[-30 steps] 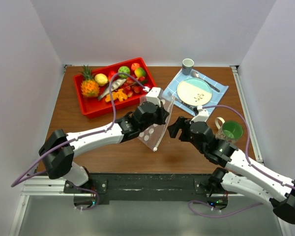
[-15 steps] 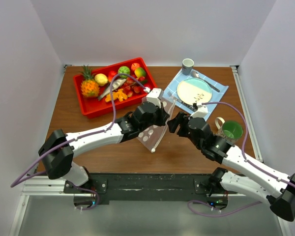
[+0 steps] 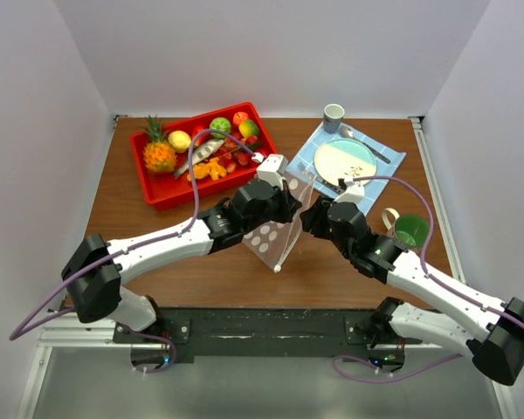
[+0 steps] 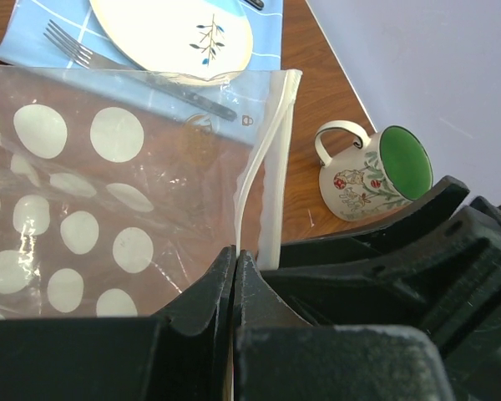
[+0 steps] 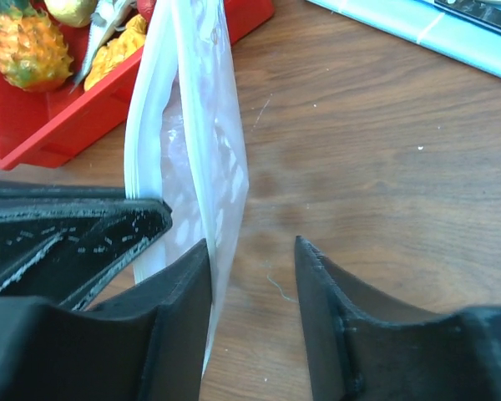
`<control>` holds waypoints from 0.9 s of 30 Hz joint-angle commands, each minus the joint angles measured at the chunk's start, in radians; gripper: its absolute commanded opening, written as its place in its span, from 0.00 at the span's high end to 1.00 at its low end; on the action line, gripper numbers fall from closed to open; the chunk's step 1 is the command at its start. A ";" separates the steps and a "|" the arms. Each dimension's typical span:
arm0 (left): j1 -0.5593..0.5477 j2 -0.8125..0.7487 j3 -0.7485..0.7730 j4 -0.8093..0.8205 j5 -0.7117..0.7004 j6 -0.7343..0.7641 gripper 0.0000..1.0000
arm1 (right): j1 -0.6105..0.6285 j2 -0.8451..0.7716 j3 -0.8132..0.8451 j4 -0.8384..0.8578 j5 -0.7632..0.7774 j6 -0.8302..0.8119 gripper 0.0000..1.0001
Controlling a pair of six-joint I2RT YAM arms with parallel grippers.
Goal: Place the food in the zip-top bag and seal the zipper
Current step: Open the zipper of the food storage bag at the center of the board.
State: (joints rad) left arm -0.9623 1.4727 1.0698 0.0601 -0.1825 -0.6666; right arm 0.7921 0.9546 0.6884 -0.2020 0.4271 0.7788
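One change, right gripper (image 5: 250, 246) nearer zip-top bag (image 5: 202, 125)

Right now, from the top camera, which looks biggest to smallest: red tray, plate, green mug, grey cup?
1. red tray
2. plate
3. green mug
4. grey cup
No two look alike in size here.

The tray (image 3: 168, 190) sits behind-left of the zip-top bag (image 3: 275, 236), plate (image 3: 345, 162) behind-right.
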 commanded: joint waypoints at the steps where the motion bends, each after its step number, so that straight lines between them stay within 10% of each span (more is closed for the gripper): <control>1: -0.003 -0.031 0.058 0.021 0.038 -0.024 1.00 | -0.002 0.024 0.051 0.055 0.004 0.020 0.62; 6: -0.009 -0.061 0.107 -0.006 0.057 -0.030 1.00 | -0.123 0.009 0.137 -0.133 0.072 -0.039 1.00; 18: 0.103 -0.114 0.079 -0.083 0.103 -0.036 1.00 | -0.278 0.018 0.466 -0.435 -0.003 -0.211 1.00; 27: 0.122 0.044 0.038 -0.026 0.115 -0.053 1.00 | -0.004 0.290 0.481 -0.404 0.108 -0.130 1.00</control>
State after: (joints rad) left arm -0.8631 1.4700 1.1454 -0.0002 -0.0708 -0.7002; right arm 0.7261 1.1305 1.1713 -0.6132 0.4850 0.6140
